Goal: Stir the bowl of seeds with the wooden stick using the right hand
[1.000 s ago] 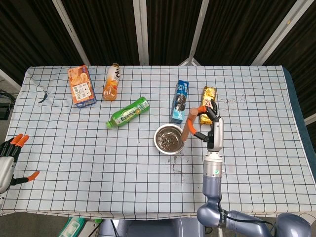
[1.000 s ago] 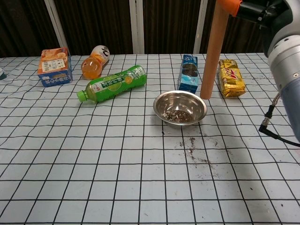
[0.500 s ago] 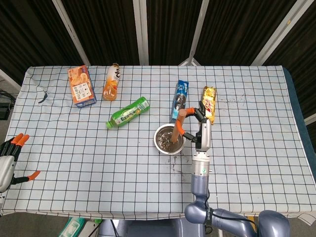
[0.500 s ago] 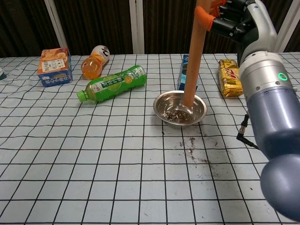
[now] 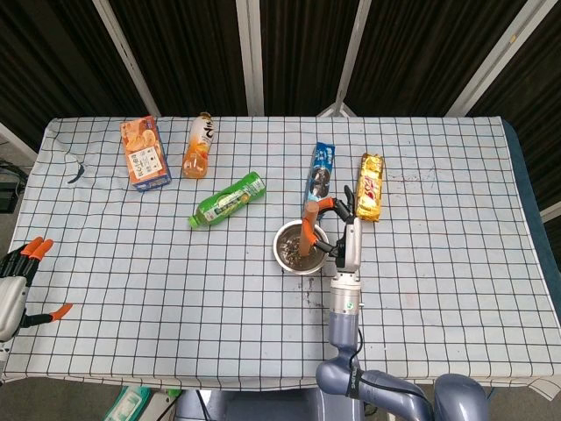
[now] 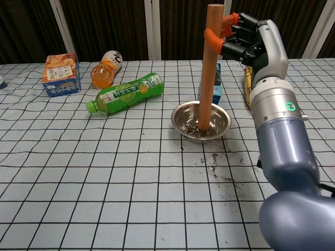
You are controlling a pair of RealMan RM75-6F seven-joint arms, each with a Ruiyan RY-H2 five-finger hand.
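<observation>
A steel bowl [image 6: 222, 121] [image 5: 285, 256] holding dark seeds sits at the table's middle. A wooden stick [image 6: 208, 68] [image 5: 306, 230] stands nearly upright with its lower end in the seeds. My right hand [image 6: 246, 44] [image 5: 340, 228] grips the stick near its top, just right of the bowl. My left hand [image 5: 19, 272] hangs at the table's near left edge with its fingers apart and nothing in it; only the head view shows it.
Spilled seeds [image 6: 214, 162] lie in front of the bowl. Behind it stand a blue cookie pack [image 5: 319, 175] and a gold snack pack [image 5: 371, 185]. A green bottle [image 6: 128, 92], an orange bottle [image 6: 104, 69] and an orange carton [image 6: 60, 74] lie to the left.
My right hand has carried the stick leftward from beside the bowl's right rim and lowered its end into the seeds. The left hand has not moved.
</observation>
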